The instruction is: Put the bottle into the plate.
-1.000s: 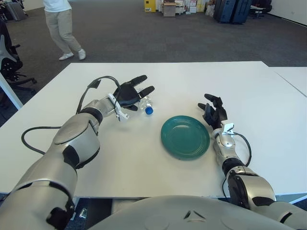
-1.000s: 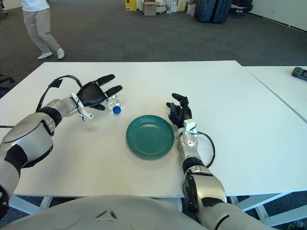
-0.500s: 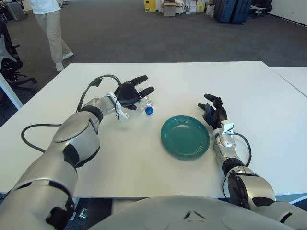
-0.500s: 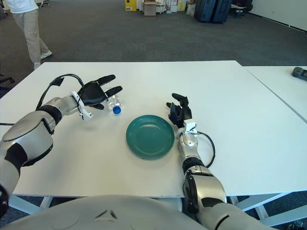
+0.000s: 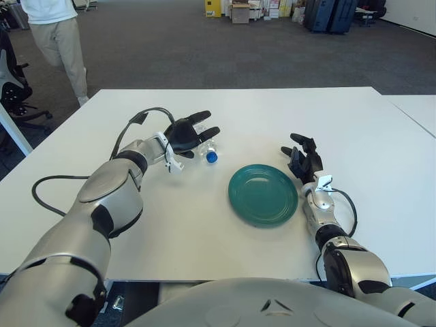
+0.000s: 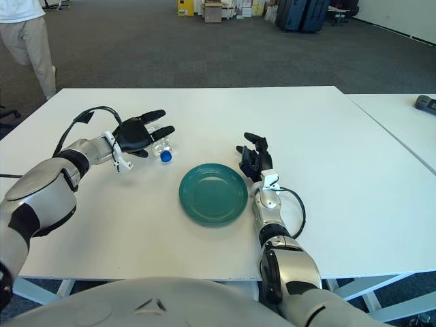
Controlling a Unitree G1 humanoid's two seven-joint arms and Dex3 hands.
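Observation:
A small clear bottle with a blue cap (image 5: 208, 150) lies on its side on the white table (image 5: 238, 109), left of a teal plate (image 5: 263, 194). My left hand (image 5: 189, 133) hovers over the bottle's far end with fingers spread, partly hiding it; the bottle rests on the table. My right hand (image 5: 304, 157) rests on the table just right of the plate, fingers relaxed and holding nothing.
A black cable (image 5: 48, 184) loops along my left arm on the table. A second white table (image 5: 415, 109) adjoins on the right. A person (image 5: 58, 41) walks on the carpet at the far left. Boxes and cases stand far back.
My left hand has lowered slightly toward the bottle. The person in the background has walked left. The bottle, plate and right hand have not moved.

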